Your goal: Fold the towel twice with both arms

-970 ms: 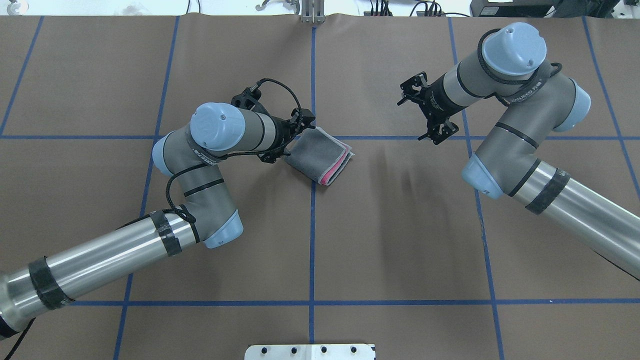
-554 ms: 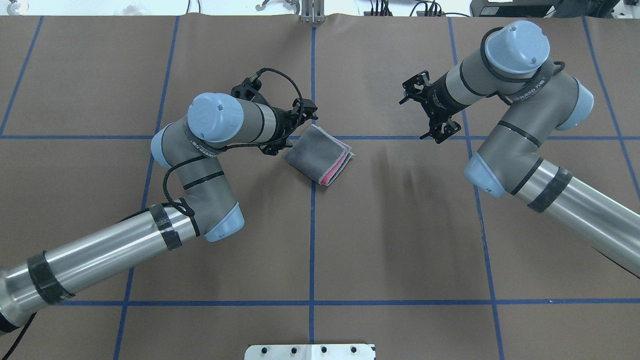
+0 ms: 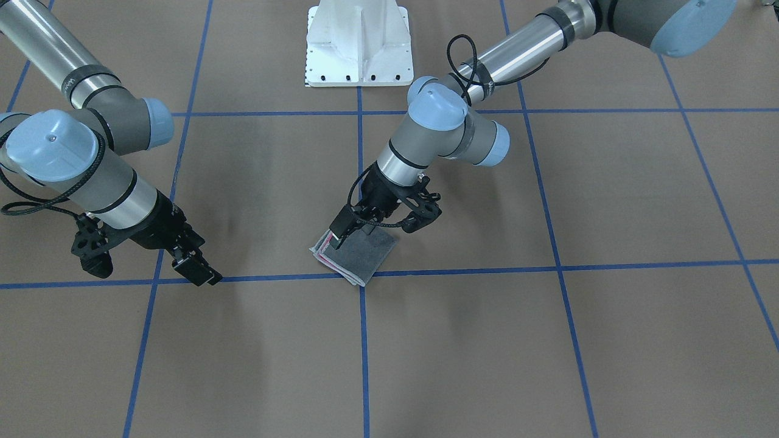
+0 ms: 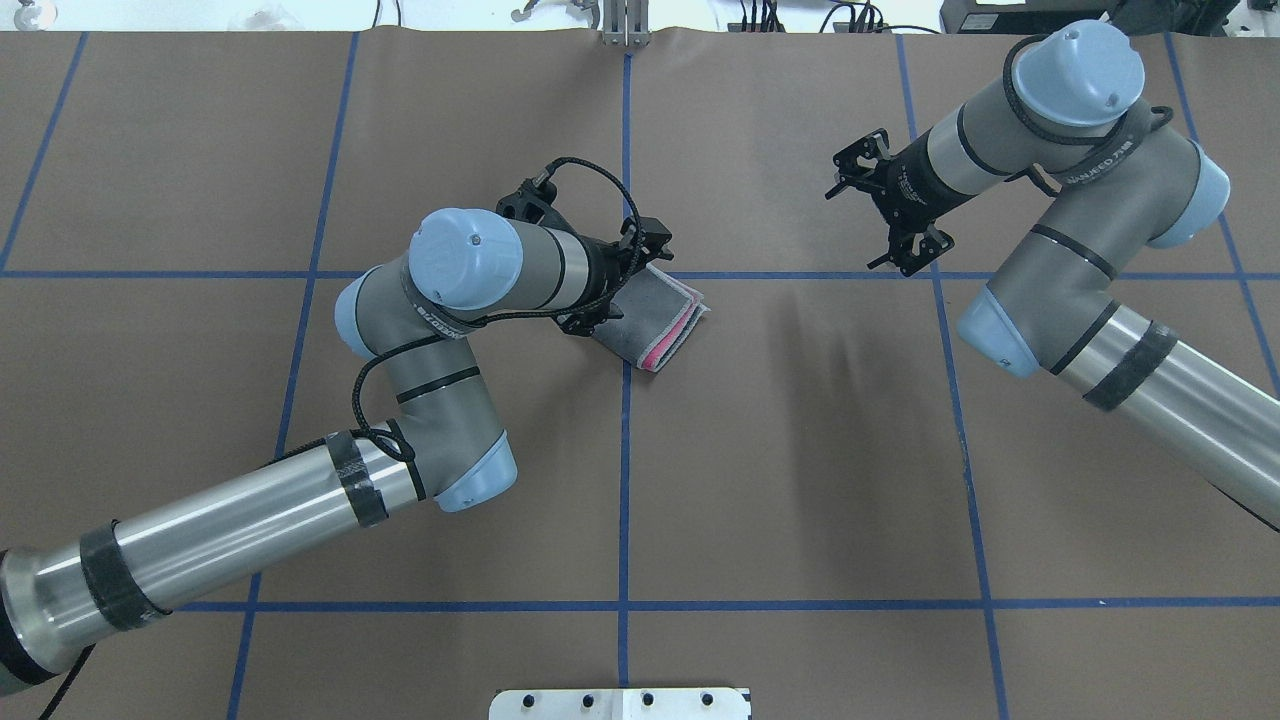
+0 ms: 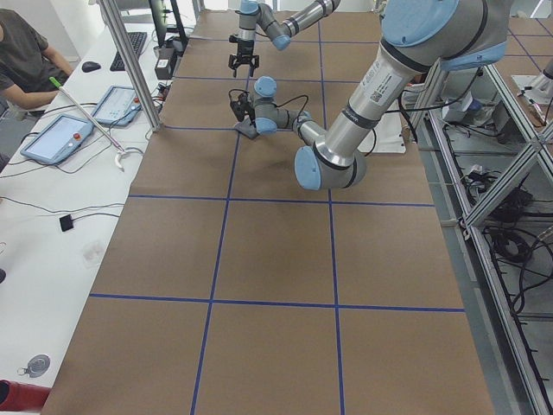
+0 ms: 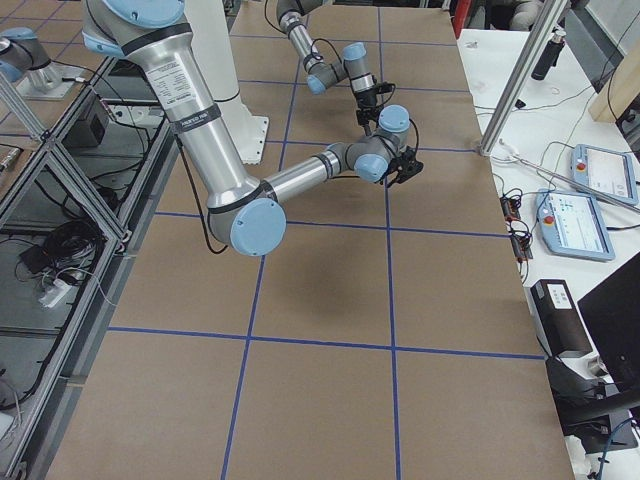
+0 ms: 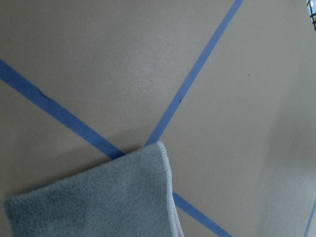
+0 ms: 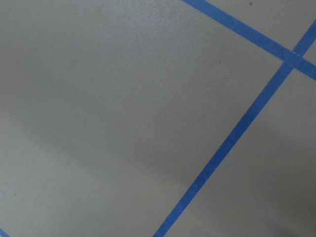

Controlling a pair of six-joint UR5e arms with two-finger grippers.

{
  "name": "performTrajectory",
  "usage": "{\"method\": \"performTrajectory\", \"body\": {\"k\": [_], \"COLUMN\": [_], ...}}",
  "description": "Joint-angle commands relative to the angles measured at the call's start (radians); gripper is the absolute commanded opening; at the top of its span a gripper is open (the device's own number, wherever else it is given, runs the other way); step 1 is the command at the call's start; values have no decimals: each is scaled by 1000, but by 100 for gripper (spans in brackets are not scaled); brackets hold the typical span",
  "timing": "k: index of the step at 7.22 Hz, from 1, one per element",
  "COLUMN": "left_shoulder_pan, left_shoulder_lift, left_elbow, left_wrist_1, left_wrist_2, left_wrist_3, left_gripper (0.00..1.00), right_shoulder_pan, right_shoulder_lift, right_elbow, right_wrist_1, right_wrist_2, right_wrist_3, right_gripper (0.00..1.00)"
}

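We've got the left gripper [image 3: 377, 233] spread wide over the folded towel's [image 4: 668, 318] inner edge, and the right gripper [image 3: 149, 267] is wide open too, well apart, with lots of table [image 4: 800, 450] between.

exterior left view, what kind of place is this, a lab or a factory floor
Most likely a robotics lab test cell. The table is papered brown with a blue tape grid, control tablets with red buttons lie on the side bench, and a person sits beside it.

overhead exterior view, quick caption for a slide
Left end effector open over the folded towel, right end effector open and off to the side.
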Motion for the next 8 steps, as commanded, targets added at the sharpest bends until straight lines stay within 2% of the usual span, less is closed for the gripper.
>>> {"method": "performTrajectory", "body": {"k": [1,3,8], "left_shoulder_pan": [38,58,60], "left_shoulder_lift": [1,3,15], "left_elbow": [-2,-2,-5], "left_wrist_1": [-1,-1,-1], "left_wrist_2": [28,34,27], "left_wrist_3": [-6,-6,2], "left_gripper": [100,100,100], "right_shoulder_pan": [8,8,8], "right_shoulder_lift": [-6,-23,-24], "right_elbow": [2,31,21], "right_wrist_1": [0,-2,-3], "right_wrist_2": [7,8,5], "right_wrist_3": [-8,-8,-25], "right_gripper": [100,100,100]}}
